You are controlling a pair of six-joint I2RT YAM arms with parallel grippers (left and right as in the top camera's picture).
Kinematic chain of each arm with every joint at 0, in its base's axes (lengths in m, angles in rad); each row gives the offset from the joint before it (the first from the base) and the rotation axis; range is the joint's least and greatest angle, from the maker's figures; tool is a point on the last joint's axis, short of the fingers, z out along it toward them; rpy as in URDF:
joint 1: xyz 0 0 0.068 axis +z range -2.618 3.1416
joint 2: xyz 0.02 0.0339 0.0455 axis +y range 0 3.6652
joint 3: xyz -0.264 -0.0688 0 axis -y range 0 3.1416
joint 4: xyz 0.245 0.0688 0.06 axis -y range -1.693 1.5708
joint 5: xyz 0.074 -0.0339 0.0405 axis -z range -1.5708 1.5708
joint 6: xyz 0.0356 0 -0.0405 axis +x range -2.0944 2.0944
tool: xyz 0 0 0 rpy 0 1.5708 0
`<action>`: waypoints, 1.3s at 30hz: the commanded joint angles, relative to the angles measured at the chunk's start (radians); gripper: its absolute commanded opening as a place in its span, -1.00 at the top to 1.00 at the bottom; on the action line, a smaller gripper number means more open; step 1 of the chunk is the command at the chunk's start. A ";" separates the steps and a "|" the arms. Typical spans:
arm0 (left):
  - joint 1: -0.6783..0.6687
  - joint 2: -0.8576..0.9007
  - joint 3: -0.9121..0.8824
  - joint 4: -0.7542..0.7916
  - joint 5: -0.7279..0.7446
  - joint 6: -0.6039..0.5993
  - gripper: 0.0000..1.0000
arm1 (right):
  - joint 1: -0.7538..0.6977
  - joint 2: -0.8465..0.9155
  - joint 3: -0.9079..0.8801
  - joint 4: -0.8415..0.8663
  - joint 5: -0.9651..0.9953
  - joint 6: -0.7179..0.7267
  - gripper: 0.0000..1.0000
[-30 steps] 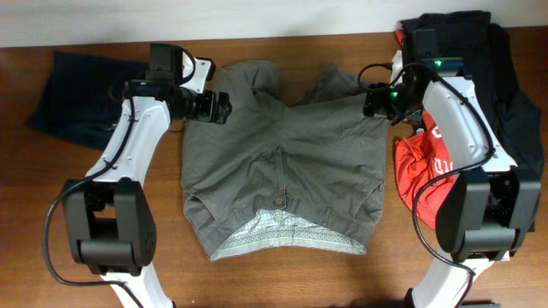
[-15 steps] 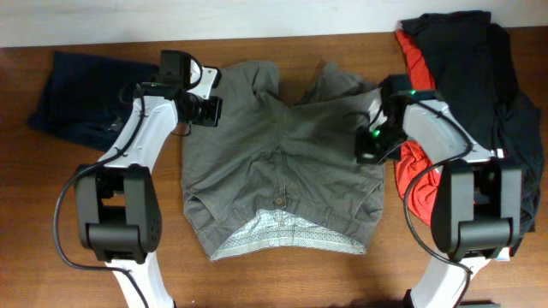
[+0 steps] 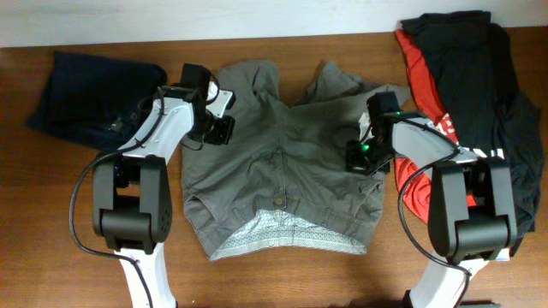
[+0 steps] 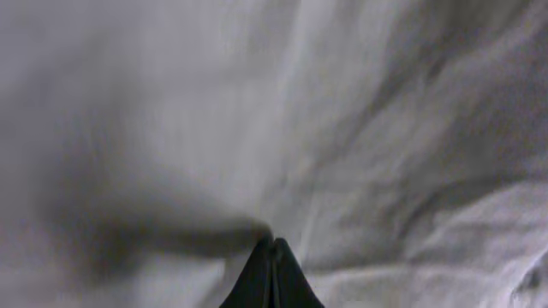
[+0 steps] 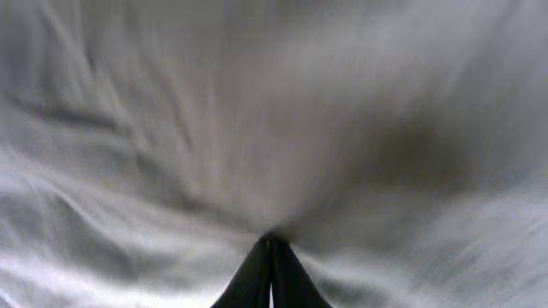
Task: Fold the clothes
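The clothes, grey-olive shorts, lie spread on the table with the waistband and its pale lining toward the near edge. My left gripper is down on the shorts' left leg. In the left wrist view the fingertips are pressed together, with a crease of the grey fabric running into them. My right gripper rests on the right leg. Its tips are also shut, and folds of cloth radiate from them. Both wrist views are blurred.
A dark navy garment lies at the back left. A heap of red and black T-shirts fills the back right, reaching down beside my right arm. Bare wooden table shows along both sides.
Both grippers went from open at the outer leg hems to shut. Each then moved inward and toward the near edge over the shorts.
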 commanded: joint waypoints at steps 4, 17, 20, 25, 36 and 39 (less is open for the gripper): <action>0.001 0.008 0.013 -0.117 0.002 -0.064 0.97 | -0.062 0.028 -0.029 0.135 0.164 0.016 0.85; -0.175 0.008 0.012 -0.201 0.167 -0.067 0.94 | -0.094 0.270 0.041 0.401 0.163 0.016 0.85; -0.222 0.008 0.012 -0.189 0.167 -0.067 0.92 | -0.094 0.307 0.090 0.391 0.163 0.015 0.85; -0.281 0.008 0.012 -0.143 0.167 -0.087 0.93 | -0.094 0.317 0.174 0.420 0.163 0.008 0.84; -0.359 0.008 0.012 0.008 0.167 -0.098 0.92 | -0.093 0.317 0.320 0.491 0.159 0.009 0.85; -0.356 0.008 0.023 0.047 0.163 -0.097 0.92 | -0.093 0.317 0.347 0.490 0.154 0.008 0.85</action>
